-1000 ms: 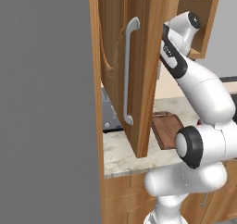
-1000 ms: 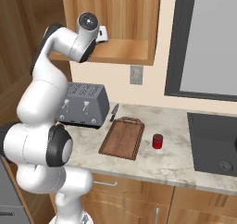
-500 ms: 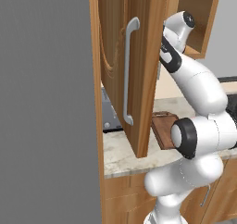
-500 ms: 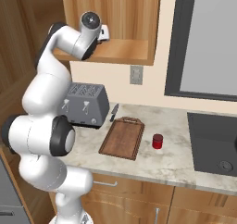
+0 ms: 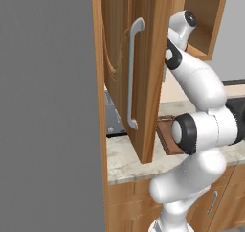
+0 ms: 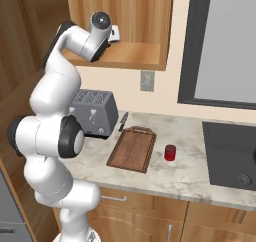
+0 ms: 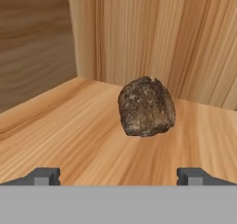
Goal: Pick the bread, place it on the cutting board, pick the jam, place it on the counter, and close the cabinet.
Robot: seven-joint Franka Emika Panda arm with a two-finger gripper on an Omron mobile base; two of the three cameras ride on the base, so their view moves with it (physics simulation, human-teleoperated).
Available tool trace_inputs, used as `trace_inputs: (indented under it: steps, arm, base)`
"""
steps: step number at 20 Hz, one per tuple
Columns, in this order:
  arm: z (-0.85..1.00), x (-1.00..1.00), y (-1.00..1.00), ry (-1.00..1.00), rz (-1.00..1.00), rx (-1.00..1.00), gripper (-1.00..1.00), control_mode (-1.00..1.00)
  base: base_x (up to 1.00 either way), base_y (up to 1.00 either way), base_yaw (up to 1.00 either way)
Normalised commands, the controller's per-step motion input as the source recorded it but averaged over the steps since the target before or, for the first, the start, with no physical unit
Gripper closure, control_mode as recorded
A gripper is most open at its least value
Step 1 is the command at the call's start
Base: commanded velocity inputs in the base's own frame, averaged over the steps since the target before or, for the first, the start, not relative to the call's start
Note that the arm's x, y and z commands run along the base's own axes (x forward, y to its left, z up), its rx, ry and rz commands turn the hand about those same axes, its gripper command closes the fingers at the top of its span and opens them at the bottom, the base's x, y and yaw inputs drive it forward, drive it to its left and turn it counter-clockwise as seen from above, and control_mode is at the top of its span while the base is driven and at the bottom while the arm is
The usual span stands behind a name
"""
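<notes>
Reaching into the cabinet, the gripper stands wide open and empty, its fingertips low over the wooden shelf. The bread sits just ahead on that shelf. Below, on the surface, the jam stands just beside the bare cutting board.

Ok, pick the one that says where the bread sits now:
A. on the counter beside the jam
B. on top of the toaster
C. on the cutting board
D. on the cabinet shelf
D: the bread rests on the wooden cabinet shelf, ahead of the open gripper.
</notes>
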Motion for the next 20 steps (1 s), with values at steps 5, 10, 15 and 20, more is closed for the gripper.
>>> trace_inputs:
  steps: [5,10,15,20]
  arm:
    - [0.0,0.27,0.0,0.0,0.0,0.0,-1.0,-1.0]
    - [0.0,0.22,0.0,0.0,0.0,0.0,-1.0,-1.0]
    - [-0.06,0.24,0.0,0.0,0.0,0.0,-1.0,-1.0]
    - [-0.16,0.25,0.0,0.0,0.0,0.0,-1.0,-1.0]
  base:
    - [0.0,0.0,0.0]
    - [0.0,0.0,0.0]
    - [0.0,0.0,0.0]
    - [0.0,0.0,0.0]
